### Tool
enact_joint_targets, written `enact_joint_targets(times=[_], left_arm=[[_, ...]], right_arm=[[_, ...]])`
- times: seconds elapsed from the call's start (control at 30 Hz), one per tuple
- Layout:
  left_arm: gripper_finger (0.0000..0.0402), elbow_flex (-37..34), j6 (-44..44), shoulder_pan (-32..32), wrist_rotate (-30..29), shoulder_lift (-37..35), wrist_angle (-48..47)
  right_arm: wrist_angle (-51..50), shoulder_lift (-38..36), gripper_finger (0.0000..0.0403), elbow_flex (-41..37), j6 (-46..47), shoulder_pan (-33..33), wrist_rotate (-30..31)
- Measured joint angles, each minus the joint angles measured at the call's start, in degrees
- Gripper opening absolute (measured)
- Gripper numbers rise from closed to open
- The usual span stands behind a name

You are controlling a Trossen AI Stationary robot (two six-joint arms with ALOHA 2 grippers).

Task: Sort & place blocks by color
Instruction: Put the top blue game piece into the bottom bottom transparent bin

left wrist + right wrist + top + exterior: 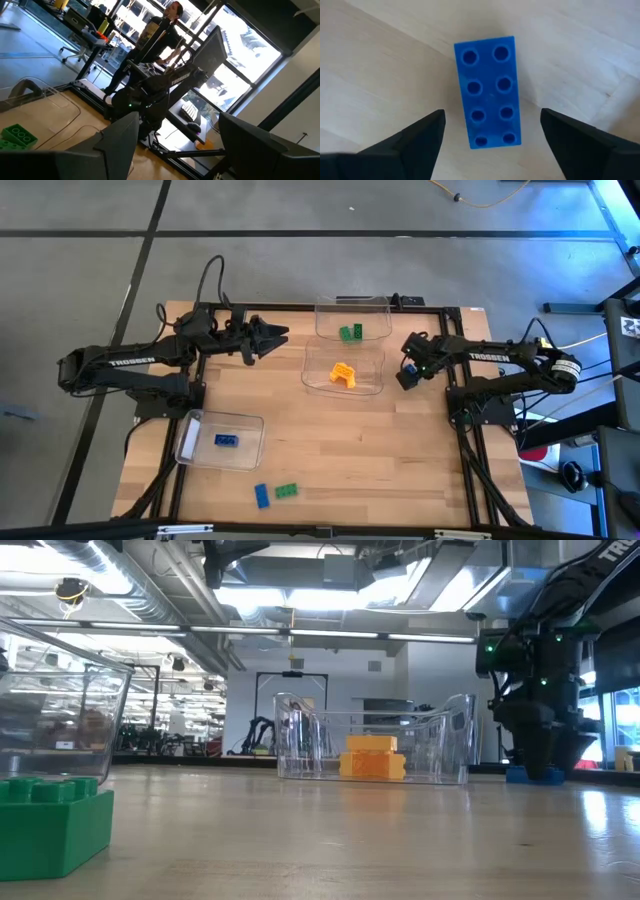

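Right gripper (490,132) points down at the table's (400,450) right side, just right of the middle bin (372,375). Fingers spread apart, straddling a blue block (488,92) that lies flat on the wood, studs up; neither fingertip touches it. In the low view this block (528,775) sits on the table under the gripper (545,762).

Left gripper (275,336) hovers at the far left of the table, level, pointing right toward the bins. Fingers released, nothing between them.

Far bin (325,320): green blocks (351,332).
Middle bin: yellow-orange blocks (343,375), stacked in the low view (372,757).
Near-left bin (250,442): one blue block (226,440).

Loose on the near edge: a blue block (262,495) and a green block (287,490), side by side.
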Motion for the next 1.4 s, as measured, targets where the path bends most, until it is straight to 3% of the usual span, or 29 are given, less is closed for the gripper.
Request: enact_joint_targets(times=[0.33, 0.63, 1.4], left_arm=[[0.0266, 0.0, 0.02, 0.0, 0.23, 0.01, 0.0], [0.0266, 0.0, 0.02, -0.02, 0.7, 0.01, 0.0], [0.0266, 0.0, 0.05, 0.0, 0.67, 0.0, 0.0]], right_arm=[[1.99, -0.17, 0.0248, -2.21, 3.13, 0.0, 1.86], [1.97, -0.15, 0.0149, -2.26, 4.57, 0.0, 3.51], [2.23, -0.07, 0.0147, -2.38, 6.07, 0.04, 4.5]])
